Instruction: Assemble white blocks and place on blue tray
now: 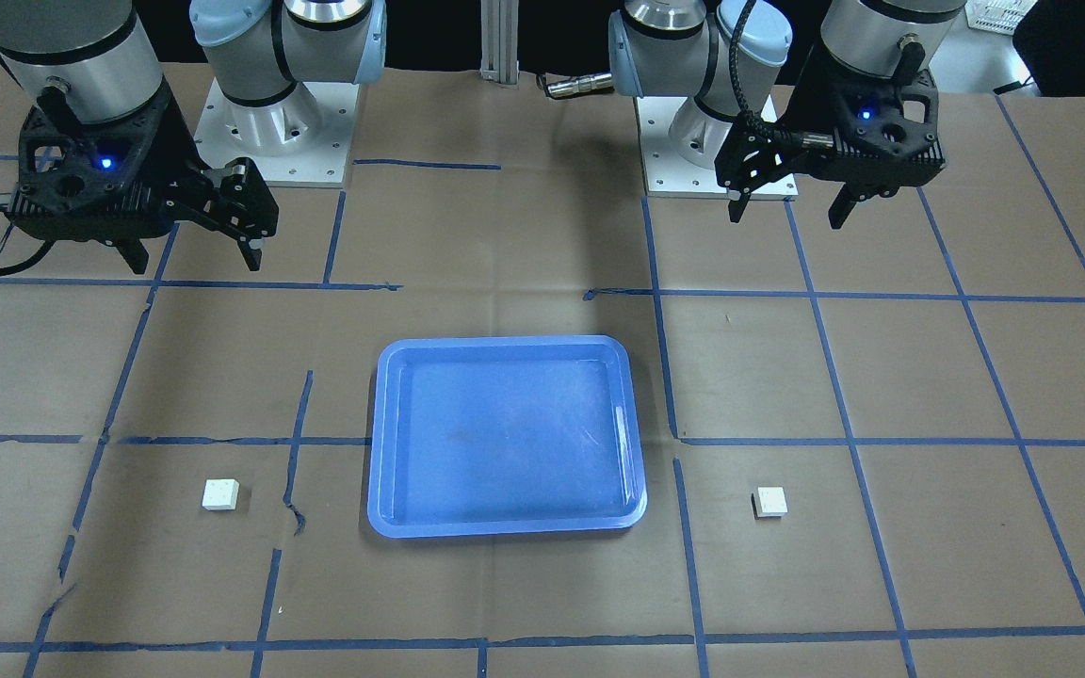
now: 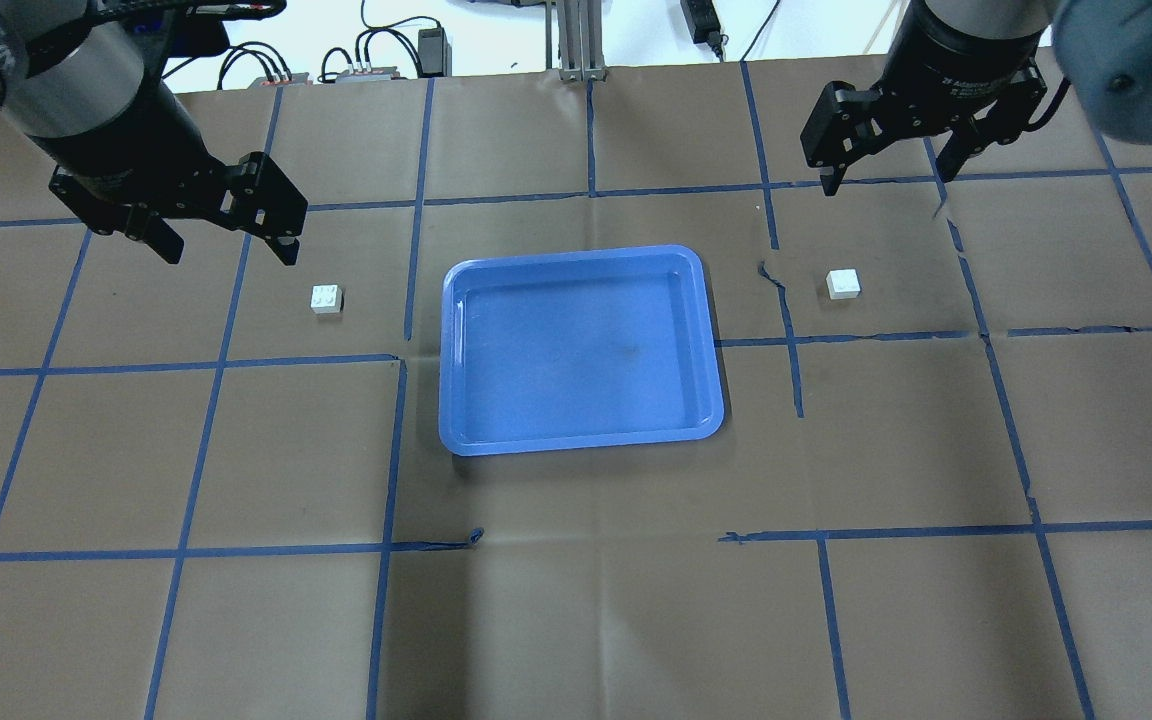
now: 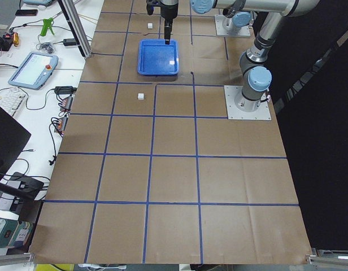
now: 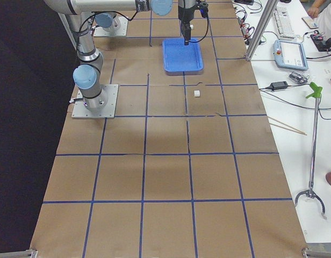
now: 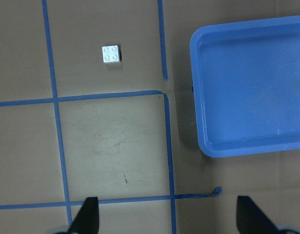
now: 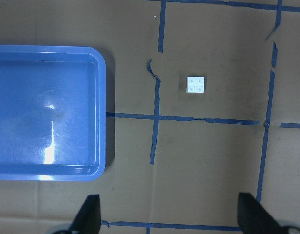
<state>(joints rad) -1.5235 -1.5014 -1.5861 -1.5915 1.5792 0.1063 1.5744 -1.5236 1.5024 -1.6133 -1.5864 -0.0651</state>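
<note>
The blue tray (image 2: 581, 350) lies empty at the table's middle; it also shows in the front view (image 1: 505, 438). One white block (image 2: 327, 299) sits on the paper left of the tray, studs up, and also shows in the left wrist view (image 5: 111, 54). The other white block (image 2: 843, 284) sits right of the tray and shows in the right wrist view (image 6: 196, 84). My left gripper (image 2: 229, 250) is open and empty, high above the table beyond its block. My right gripper (image 2: 884, 178) is open and empty, high beyond its block.
Brown paper with a blue tape grid (image 2: 766, 270) covers the table, with small tears near the tray. The two arm bases (image 1: 274, 132) (image 1: 693, 151) stand at the robot's side. A side bench holds a teach pendant (image 4: 290, 54) and cables.
</note>
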